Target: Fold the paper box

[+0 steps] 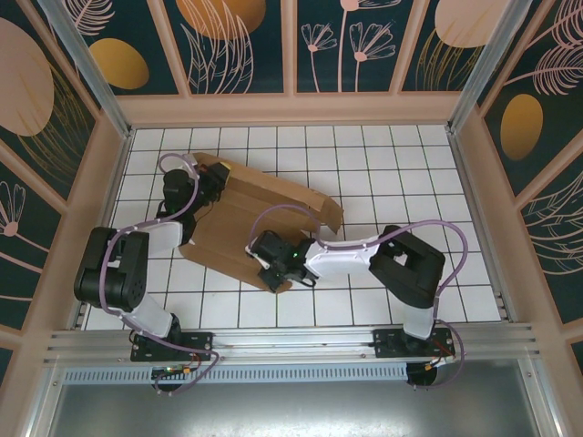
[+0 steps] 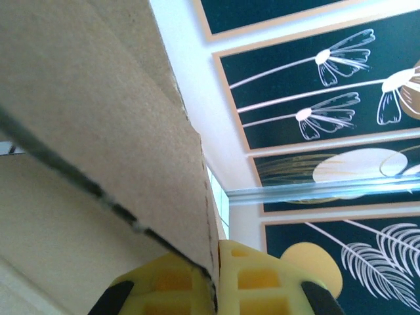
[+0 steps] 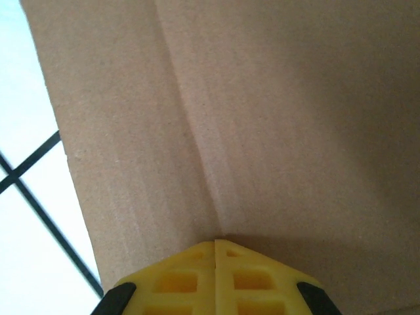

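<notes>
Left fingers (image 2: 172, 283) apparently pinch the paper box (image 2: 98, 98) edge.

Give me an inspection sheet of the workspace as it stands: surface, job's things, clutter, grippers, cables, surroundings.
Surface: white tiled table with dark grid lines.
Job's things: paper box, plain brown cardboard, partly folded, lying left of centre, flaps partly raised.
Clutter: nothing seen.
Grippers: left gripper shut on a cardboard edge at the box's far-left end; right gripper shut, tips against the cardboard beside a crease, near edge.
Cables: purple cables loop along both arms; one arcs over the box.
Surroundings: dark wall panels with plant motifs; metal rail at the near edge.
</notes>
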